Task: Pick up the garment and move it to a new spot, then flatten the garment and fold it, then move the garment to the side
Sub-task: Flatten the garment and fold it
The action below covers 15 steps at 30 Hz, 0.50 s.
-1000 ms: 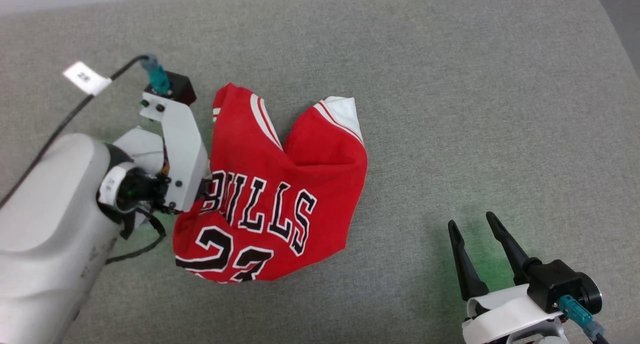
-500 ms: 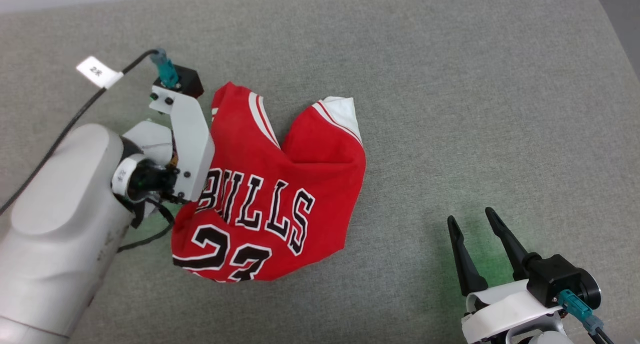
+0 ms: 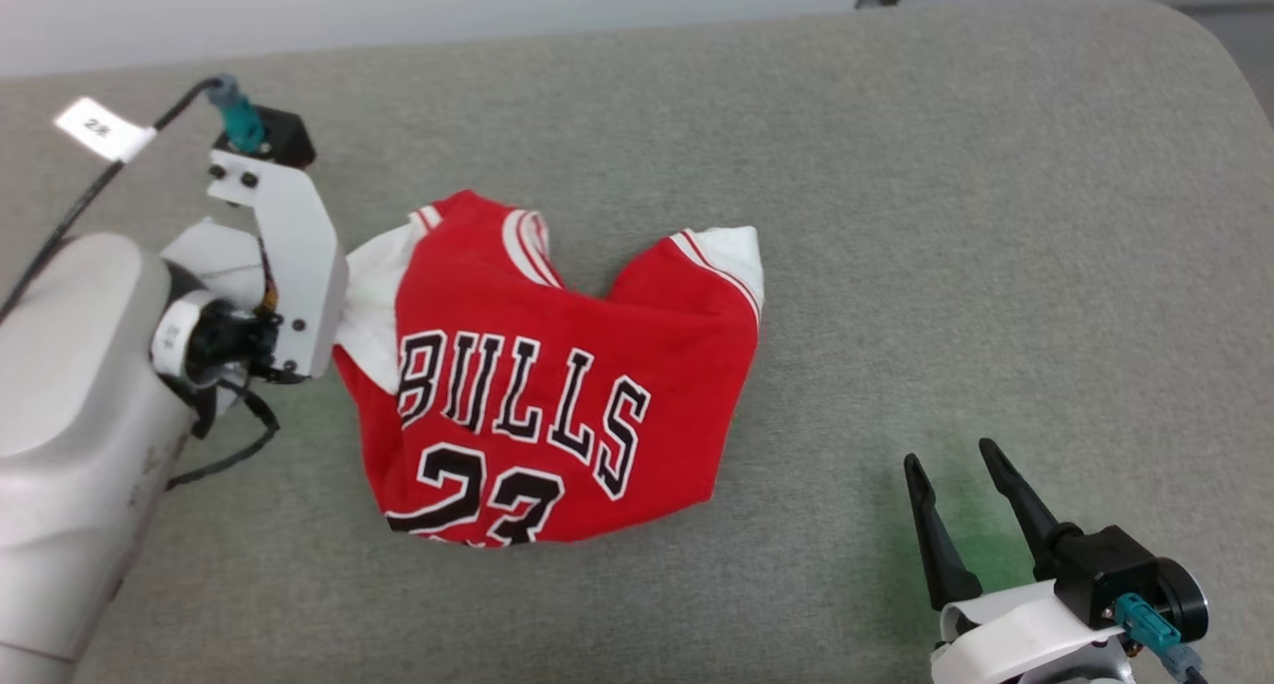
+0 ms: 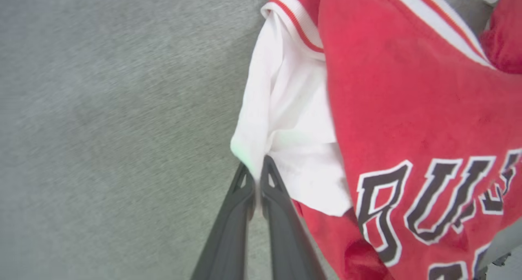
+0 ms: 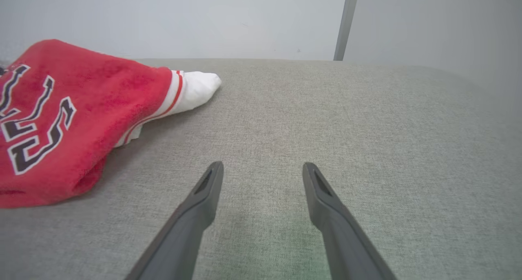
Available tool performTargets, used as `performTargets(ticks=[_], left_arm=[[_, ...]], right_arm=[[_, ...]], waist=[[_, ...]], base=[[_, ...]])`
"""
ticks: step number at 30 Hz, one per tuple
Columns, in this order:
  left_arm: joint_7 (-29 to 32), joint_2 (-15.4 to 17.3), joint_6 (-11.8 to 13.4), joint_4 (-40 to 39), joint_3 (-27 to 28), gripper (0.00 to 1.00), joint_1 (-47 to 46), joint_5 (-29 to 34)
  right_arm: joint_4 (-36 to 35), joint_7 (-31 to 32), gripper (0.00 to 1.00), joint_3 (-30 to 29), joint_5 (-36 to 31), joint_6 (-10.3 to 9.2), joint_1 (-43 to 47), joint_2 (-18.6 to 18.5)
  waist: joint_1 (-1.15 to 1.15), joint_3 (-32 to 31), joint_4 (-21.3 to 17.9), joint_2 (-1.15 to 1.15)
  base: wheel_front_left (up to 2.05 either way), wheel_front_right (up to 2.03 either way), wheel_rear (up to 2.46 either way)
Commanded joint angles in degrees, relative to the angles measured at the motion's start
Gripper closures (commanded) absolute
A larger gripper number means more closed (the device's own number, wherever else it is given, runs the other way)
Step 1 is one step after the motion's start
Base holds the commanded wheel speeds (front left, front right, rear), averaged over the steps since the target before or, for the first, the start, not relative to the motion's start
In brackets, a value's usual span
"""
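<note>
Red crumpled garment (image 3: pixel 557 365), white sleeve (image 4: pixel 285 121) pinched by left pincer (image 4: pixel 257 172); right pincer (image 3: pixel 951 455) gapes.

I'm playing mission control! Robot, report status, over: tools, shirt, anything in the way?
Left tool shut on garment, at white sleeve. Right tool open, empty, apart. It lies bunched on grey cushion. Nothing seen blocking.

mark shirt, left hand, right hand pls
shirt (image 3: pixel 478 286): head view, red chest above the lettering
left hand (image 4: pixel 257 172): left wrist view, between fingertips pinching the shirt's white part
right hand (image 5: pixel 263 168): right wrist view, between its spread fingertips
</note>
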Motion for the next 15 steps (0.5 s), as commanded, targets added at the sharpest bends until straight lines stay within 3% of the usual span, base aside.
performTargets(ticks=[1, 15], left_arm=[[-0.49, 0.61, 0.41, 0.14, 0.17, 1.0, 0.56, 0.7], [-4.03, 5.39, 3.38, 2.06, 0.67, 1.0, 6.96, 1.87]], right_arm=[[0.1, -0.05, 0.0, -0.29, -0.55, -0.04, 0.45, 0.04], [1.83, -0.05, 0.0, -2.4, -2.49, -0.04, 1.08, 0.03]], waist=[[0.0, -2.11, 2.28, 0.0], [0.0, -5.61, 7.93, 0.0]], base=[[0.0, 0.0, 0.0], [0.0, 0.0, 0.0]])
